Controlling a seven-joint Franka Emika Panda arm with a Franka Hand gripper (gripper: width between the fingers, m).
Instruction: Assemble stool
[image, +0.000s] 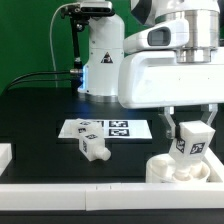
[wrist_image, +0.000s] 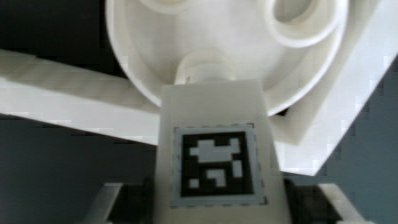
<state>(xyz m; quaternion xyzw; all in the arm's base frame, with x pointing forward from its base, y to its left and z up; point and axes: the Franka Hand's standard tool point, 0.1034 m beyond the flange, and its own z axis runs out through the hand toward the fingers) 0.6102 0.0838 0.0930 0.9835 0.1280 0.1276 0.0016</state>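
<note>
Black tabletop (image: 40, 115) filled the scene; we saw our gripper (image: 190, 128) clamped on an upright leg (image: 190, 144), its end meeting the round seat (image: 160, 172) beside the white rail (image: 90, 198); a second leg (image: 92, 148) lay near the marker board (image: 112, 127).

exterior: low, table-side, facing arm (image: 100, 60) | wrist: close, looking down leg (wrist_image: 217, 150) | shared: leg, seat (image: 176, 170)
</note>
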